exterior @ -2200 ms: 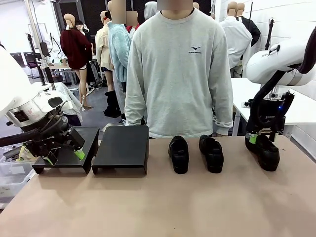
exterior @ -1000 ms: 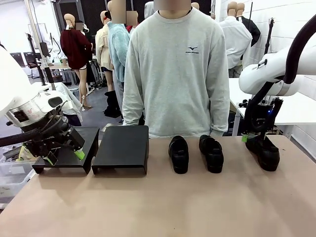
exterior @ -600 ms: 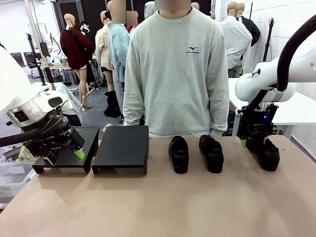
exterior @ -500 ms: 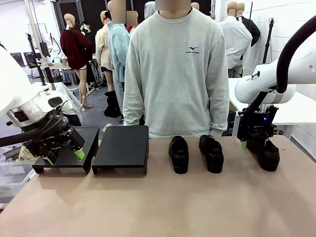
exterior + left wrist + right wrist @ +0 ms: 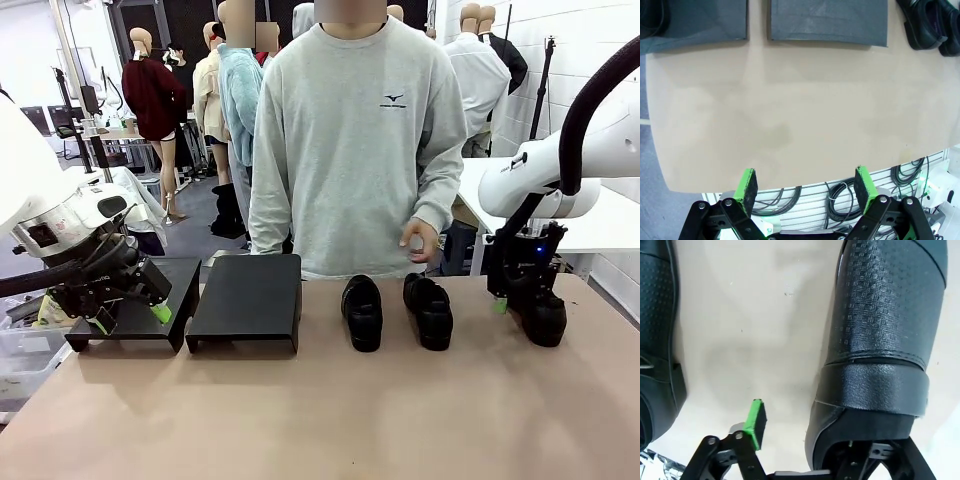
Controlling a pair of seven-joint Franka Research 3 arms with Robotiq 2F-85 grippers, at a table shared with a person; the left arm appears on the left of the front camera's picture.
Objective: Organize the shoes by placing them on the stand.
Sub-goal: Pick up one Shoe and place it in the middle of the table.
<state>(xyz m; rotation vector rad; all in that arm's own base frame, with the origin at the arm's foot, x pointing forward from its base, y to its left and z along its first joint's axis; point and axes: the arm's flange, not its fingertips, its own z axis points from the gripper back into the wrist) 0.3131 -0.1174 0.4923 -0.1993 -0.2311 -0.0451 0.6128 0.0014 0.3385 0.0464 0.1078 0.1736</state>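
Note:
Three black glossy shoes stand on the table right of the stand: one (image 5: pixel 362 311), one (image 5: pixel 428 309) and the far-right shoe (image 5: pixel 541 314). My right gripper (image 5: pixel 514 297) is down at that shoe's heel. In the right wrist view its green pad (image 5: pixel 756 423) stands outside the shoe (image 5: pixel 883 335), a gap away from the wall; the other finger is hidden inside the opening. The stand is two black risers (image 5: pixel 150 297) (image 5: pixel 248 296). My left gripper (image 5: pixel 130 308) hovers open in front of the left riser, fingers (image 5: pixel 747 184) empty.
A person in a grey sweatshirt stands at the far edge, one hand (image 5: pixel 420 238) raised near the waist. A neighbouring shoe (image 5: pixel 655 335) lies close beside my right gripper. A dark glossy shape (image 5: pixel 651 19) sits on the left riser. Bare tabletop (image 5: pixel 330 410) spreads in front.
My right gripper has come down and toward the middle onto the far-right shoe's heel, and its jaws have narrowed. The person's hand has risen. My left arm has not moved.

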